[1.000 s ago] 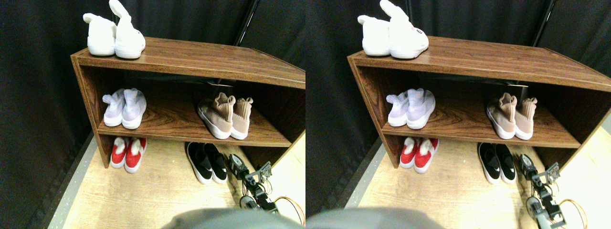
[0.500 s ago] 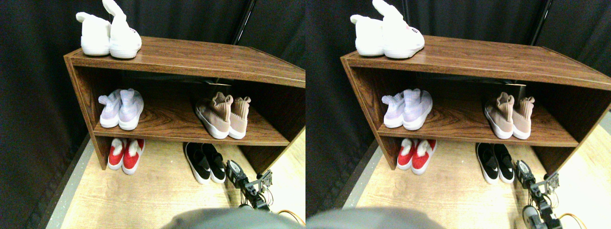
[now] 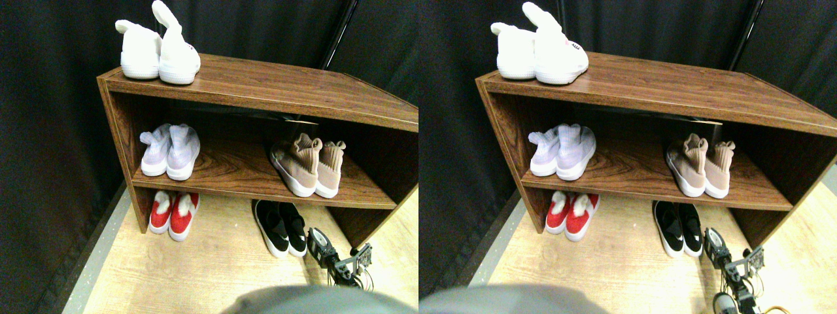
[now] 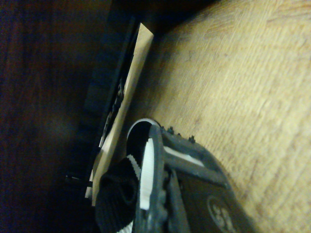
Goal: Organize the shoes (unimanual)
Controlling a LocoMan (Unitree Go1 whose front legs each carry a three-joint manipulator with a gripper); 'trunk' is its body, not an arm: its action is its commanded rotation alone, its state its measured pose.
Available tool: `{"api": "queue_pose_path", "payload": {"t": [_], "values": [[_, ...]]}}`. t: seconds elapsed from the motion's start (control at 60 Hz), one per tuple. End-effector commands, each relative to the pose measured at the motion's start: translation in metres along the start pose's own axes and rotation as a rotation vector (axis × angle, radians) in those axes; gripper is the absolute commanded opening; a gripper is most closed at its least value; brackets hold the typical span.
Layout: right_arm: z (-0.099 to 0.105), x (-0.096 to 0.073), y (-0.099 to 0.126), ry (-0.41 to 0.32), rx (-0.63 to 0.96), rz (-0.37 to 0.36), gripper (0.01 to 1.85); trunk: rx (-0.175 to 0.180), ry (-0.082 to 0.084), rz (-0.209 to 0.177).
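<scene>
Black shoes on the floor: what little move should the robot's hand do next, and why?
Probably back away a little and stop. The black slip-ons sit side by side on the floor under the shelf, and the tan sneakers are paired above. The right gripper is beside the black pair, seemingly holding nothing, so the tidying looks nearly finished.

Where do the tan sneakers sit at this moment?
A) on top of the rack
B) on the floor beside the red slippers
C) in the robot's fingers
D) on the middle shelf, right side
D: the tan sneakers stand side by side on the right of the middle shelf, above the black slip-ons on the floor.
</scene>
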Motion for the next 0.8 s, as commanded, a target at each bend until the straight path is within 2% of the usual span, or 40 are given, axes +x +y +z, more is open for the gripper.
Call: {"api": "queue_pose_path", "payload": {"t": [0.017,0.1,0.2,0.233,0.333,0.433,0.5,0.683,0.8], "values": [[0.004,0.000,0.004,-0.025,-0.009,0.039,0.06,-0.016,-0.005,-0.006],[0.010,-0.001,0.003,-0.024,-0.020,0.052,0.06,-0.008,-0.011,-0.013],[0.020,-0.002,0.004,-0.067,-0.046,0.055,0.06,0.003,-0.014,-0.024],[0.025,-0.003,0.006,-0.043,-0.063,0.091,0.06,0.008,-0.016,-0.031],[0.033,-0.009,0.015,-0.067,-0.071,0.110,0.06,0.016,-0.023,-0.042],[0.037,-0.022,0.029,-0.051,-0.096,0.166,0.06,0.020,-0.032,-0.054],[0.040,-0.033,0.039,-0.028,-0.141,0.235,0.06,0.022,-0.037,-0.060],[0.038,-0.066,0.061,0.007,-0.146,0.278,0.06,0.026,-0.052,-0.075],[0.038,-0.082,0.067,0.046,-0.146,0.326,0.06,0.032,-0.072,-0.081]]}}
